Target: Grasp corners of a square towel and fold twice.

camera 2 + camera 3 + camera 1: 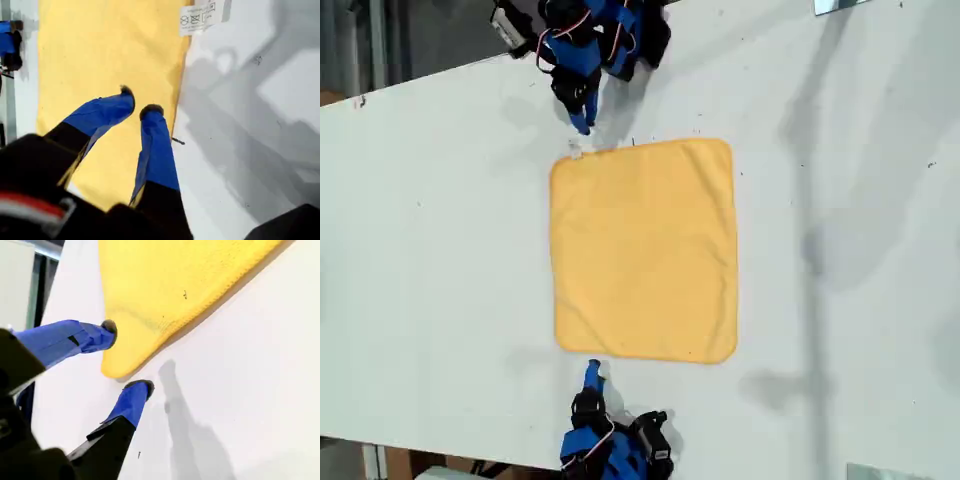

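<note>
Two pincers, both apart. Exterior view: my first gripper (583,125) at the towel's (645,250) eleven o'clock, my second gripper (592,372) at seven.

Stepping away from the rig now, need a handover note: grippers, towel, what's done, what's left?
My first gripper: open a little, holding nothing, by the towel edge near the white tag.
My second gripper: open, fingertips either side of an untagged corner, not closed on it.
Towel: spread flat and unfolded on the white table, between the two arms.
Done: both grippers are brought to the two corners on the exterior view's left.
Left: grasp both corners, then make both folds.
</note>
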Action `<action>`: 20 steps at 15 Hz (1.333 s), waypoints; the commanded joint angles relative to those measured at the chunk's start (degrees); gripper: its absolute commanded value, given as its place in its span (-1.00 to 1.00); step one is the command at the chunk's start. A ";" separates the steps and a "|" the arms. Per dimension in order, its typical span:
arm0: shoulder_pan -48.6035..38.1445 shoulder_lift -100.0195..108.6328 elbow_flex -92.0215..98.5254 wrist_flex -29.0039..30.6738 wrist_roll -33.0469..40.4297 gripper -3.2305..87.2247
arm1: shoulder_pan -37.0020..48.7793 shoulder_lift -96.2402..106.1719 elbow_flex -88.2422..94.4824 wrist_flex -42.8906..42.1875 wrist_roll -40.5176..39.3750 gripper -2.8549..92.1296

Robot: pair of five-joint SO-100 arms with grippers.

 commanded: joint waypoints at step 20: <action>24.08 0.44 -3.43 -1.58 -16.70 -0.37 | -4.22 -0.26 -3.78 1.49 -14.94 -0.81</action>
